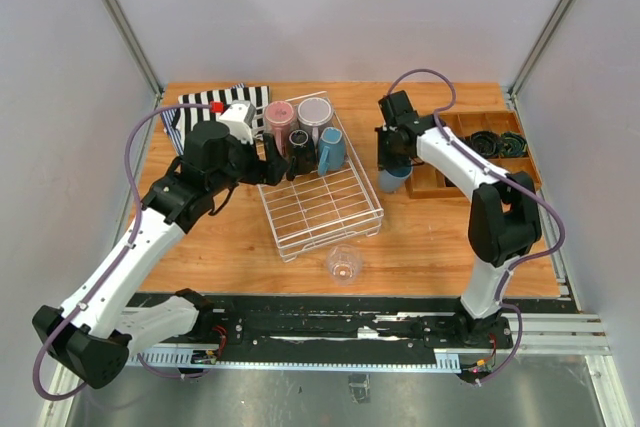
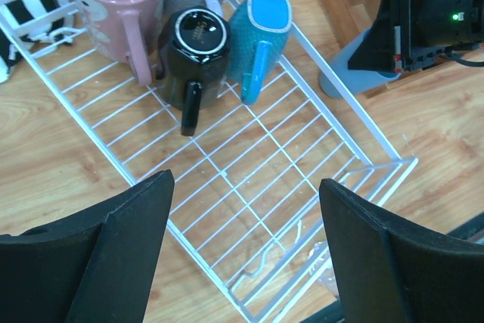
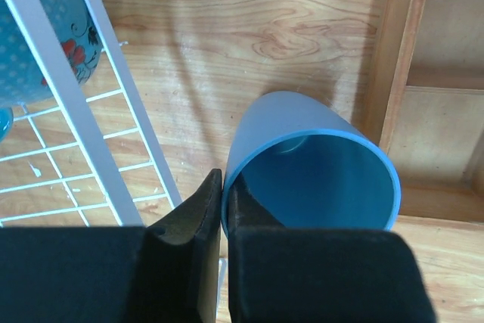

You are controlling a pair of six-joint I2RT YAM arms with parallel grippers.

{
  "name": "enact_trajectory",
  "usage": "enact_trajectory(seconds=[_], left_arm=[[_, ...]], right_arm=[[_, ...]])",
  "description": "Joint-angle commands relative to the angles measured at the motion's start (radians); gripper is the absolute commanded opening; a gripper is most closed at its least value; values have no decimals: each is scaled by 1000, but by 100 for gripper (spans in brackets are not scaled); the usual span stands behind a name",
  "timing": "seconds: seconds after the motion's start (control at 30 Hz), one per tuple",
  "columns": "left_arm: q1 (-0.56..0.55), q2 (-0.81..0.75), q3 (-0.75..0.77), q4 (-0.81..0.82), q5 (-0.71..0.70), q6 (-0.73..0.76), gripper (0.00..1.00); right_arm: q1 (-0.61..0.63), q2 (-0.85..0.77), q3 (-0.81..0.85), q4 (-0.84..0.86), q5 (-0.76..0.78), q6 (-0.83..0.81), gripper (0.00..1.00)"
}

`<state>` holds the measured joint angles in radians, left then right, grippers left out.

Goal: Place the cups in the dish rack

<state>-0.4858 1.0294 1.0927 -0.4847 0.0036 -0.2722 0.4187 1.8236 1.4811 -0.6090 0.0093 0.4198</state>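
Note:
The white wire dish rack (image 1: 335, 209) lies mid-table. At its far end stand a pink mug (image 1: 279, 123), a grey-lilac cup (image 1: 314, 114), a dark mug (image 1: 299, 153) and a blue-grey mug (image 1: 331, 151). My left gripper (image 1: 275, 163) is open and empty above the rack (image 2: 249, 164), just short of the dark mug (image 2: 195, 49). My right gripper (image 1: 392, 161) is shut on the rim of the light blue tumbler (image 3: 318, 164), which rests on the table between the rack and the wooden tray. A clear glass (image 1: 343, 263) stands on the table near the rack's front corner.
A brown wooden compartment tray (image 1: 480, 147) with dark objects sits at the right, close to the tumbler. A black-and-white striped cloth (image 1: 205, 107) lies at the back left. The rack's side wire (image 3: 106, 134) runs just left of the tumbler.

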Motion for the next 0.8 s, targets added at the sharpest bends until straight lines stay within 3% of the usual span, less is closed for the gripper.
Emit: enact_trajectory(seconds=[0.0,0.2,0.33,0.57,0.77], left_arm=[[2,12,39,5,115,-54,84],[1,17,-20,122,273,-218,96],[1,30,-84,264,385,-374,99],[2,82,-221,596,530,-699,100],[2,156,-259,845,565,-898,100]], right_arm=[[-4,-96,-19,-50,40,-57,1],[-76,-278,-12,-84,-51,-69,1],[-185,-404,-35,-37,-281,-7,1],[-283,-594,-238,345,-699,280,1],[-282,-631,-377,670,-870,538,1]])
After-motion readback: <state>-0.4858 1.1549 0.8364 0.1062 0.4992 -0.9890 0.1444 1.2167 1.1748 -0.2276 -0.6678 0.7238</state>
